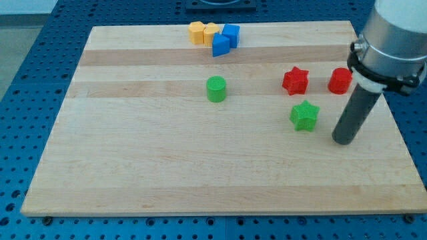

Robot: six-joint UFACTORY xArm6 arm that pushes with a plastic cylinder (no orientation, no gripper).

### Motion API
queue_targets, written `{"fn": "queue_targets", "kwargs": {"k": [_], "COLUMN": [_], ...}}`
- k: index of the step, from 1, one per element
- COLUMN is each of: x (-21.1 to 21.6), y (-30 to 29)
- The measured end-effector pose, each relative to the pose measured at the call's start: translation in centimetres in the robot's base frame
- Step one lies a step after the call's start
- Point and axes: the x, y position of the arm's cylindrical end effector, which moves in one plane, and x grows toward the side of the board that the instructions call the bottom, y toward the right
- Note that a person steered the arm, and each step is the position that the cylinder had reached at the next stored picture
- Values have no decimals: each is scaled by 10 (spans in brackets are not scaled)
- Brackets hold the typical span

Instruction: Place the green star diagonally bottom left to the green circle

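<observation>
The green star (305, 115) lies on the wooden board (167, 173) at the view's right of centre. The green circle (216, 89) stands to the star's left and a little higher in the view. My tip (343, 139) rests on the board just to the right of the green star and slightly below it, apart from it by a small gap.
A red star (295, 81) sits above the green star. A red round block (339, 81) lies to its right, partly behind the rod. Two yellow blocks (203, 32) and two blue blocks (226, 39) cluster at the board's top edge.
</observation>
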Motion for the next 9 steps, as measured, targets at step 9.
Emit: {"fn": "queue_targets", "kwargs": {"k": [9], "x": [-25], "y": [-38]}}
